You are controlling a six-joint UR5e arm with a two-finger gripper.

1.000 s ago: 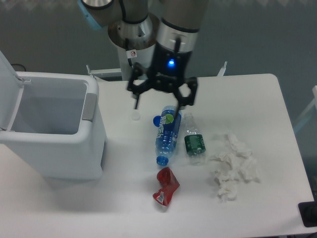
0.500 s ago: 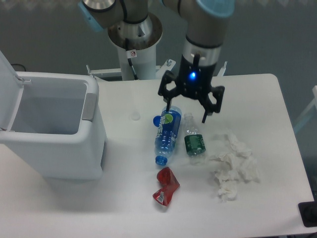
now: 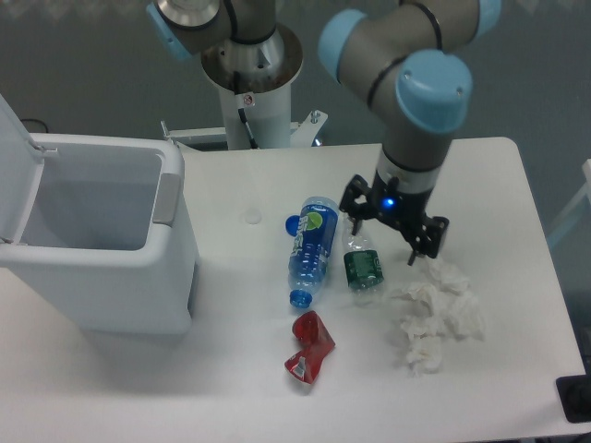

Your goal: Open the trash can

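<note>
white tabletop fills the view beneath a grey wall, with the robot's pedestal at the back edge. at the far left stands the trash can (image 3: pixel 102 263), a large boxy white bin; its flat lid (image 3: pixel 11 171) stands swung up at the left edge of the frame, the grey push tab (image 3: pixel 167 197) faces right, and the hollow interior is exposed, so by this view the opening looks already accomplished. the gripper (image 3: pixel 393 231) hangs over the right half of the table with its two fingers spread apart and nothing between them, a blue light glowing on its body. it hovers above the top of a green-labelled bottle (image 3: pixel 363 263) and just beside a heap of crumpled white tissue (image 3: pixel 434 309). a blue bottle (image 3: pixel 312 247) lies to the left of the green one, its long axis running roughly front to back, and a crushed red can (image 3: pixel 309 346) lies nearer the front edge. key relation: the trash can lies well apart from the gripper, directly to its left across the table, with both bottles between them; its long axis runs left to right, and the tab side is the face nearest the arm. any further contact with the bin would, as a judgement, call for a leftward traverse over the bottles.
</note>
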